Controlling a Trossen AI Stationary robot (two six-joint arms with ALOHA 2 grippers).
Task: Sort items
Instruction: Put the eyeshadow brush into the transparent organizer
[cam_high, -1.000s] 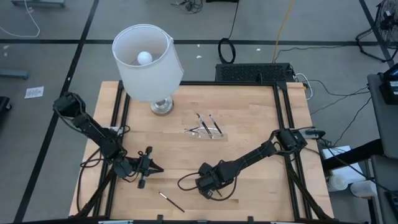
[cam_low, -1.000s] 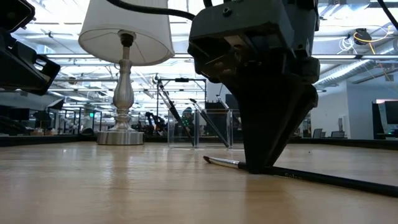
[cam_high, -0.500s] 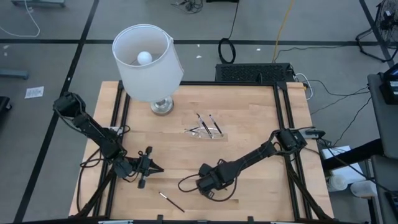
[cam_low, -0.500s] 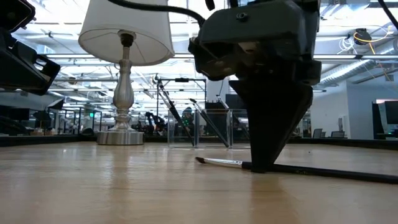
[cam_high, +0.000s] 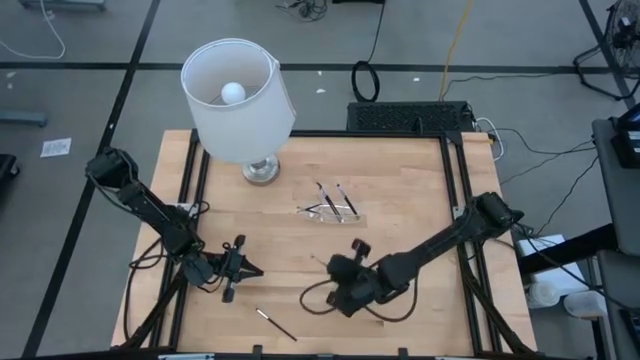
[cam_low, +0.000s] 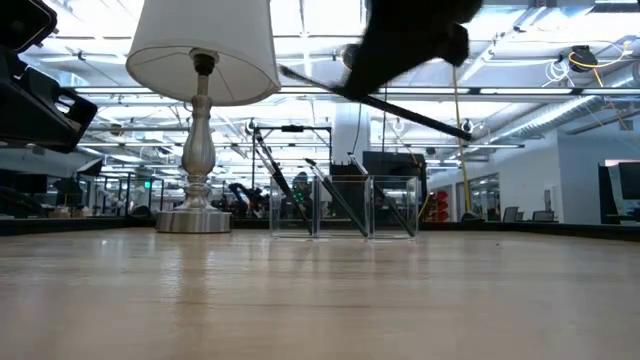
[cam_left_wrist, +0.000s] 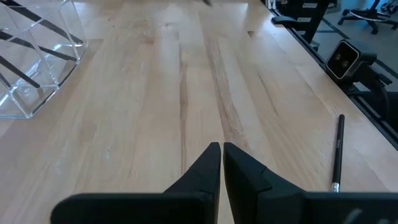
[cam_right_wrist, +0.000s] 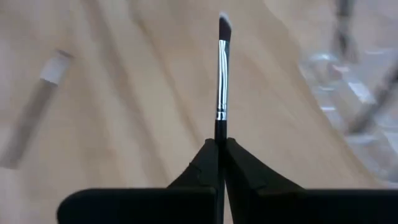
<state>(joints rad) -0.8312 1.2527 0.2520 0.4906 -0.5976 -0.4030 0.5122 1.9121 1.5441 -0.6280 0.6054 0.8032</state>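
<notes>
Right wrist view shows my right gripper (cam_right_wrist: 219, 144) with its fingers pinching one dark stick (cam_right_wrist: 221, 68), lifted off the table (cam_high: 400, 190). Near the lamp (cam_high: 240, 100), the clear tray (cam_high: 330, 210) holds several more sticks (cam_high: 335, 200), leaning. Another stick (cam_high: 274, 323) lies at the near edge. My left gripper (cam_left_wrist: 221, 155) rests low, fingers pressed together.

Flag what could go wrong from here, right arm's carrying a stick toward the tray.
1. The right gripper pinches the brush-like stick only near its brush end, so most of it juts out; it could pivot or slip mid-carry.
2. The clear tray already holds leaning sticks; inserting another might knock them or nudge the light tray.
3. One stick lies near the table's front edge; a sweep by the left gripper could push it off.
</notes>
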